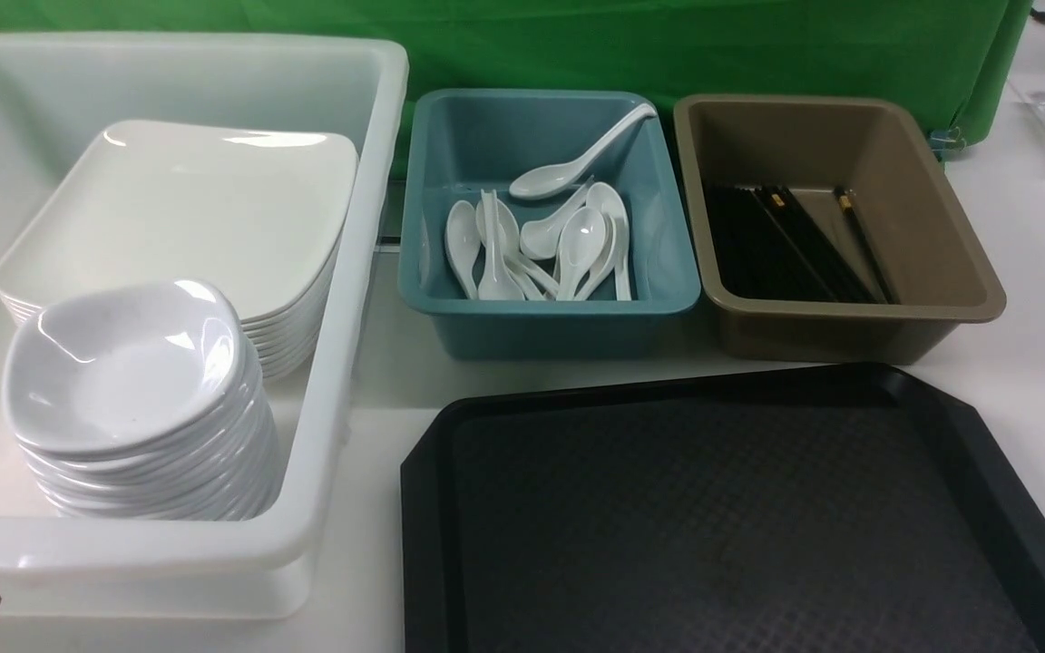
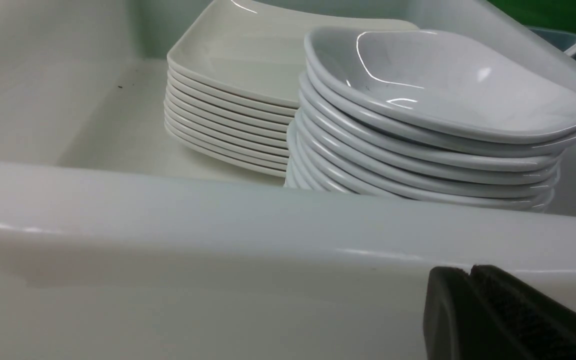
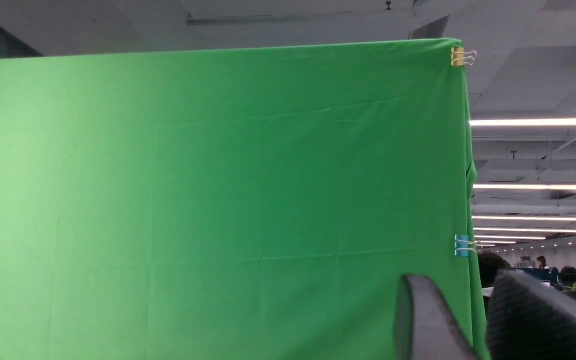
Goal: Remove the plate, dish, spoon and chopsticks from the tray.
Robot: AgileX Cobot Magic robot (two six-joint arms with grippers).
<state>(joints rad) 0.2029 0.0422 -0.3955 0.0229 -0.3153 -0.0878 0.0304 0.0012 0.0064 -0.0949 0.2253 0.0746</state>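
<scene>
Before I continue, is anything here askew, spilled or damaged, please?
Nothing looks spilled or damaged. One white spoon leans on the blue bin's rim, its handle reaching the edge, apart from the heap of spoons.

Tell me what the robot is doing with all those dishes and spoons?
Right now it isn't holding anything. The left gripper is shut beside the white bin, and the right gripper is open and empty. No plate, dish, spoon or chopsticks show on the visible part of the black tray; plates, dishes, spoons and chopsticks sit in bins.
</scene>
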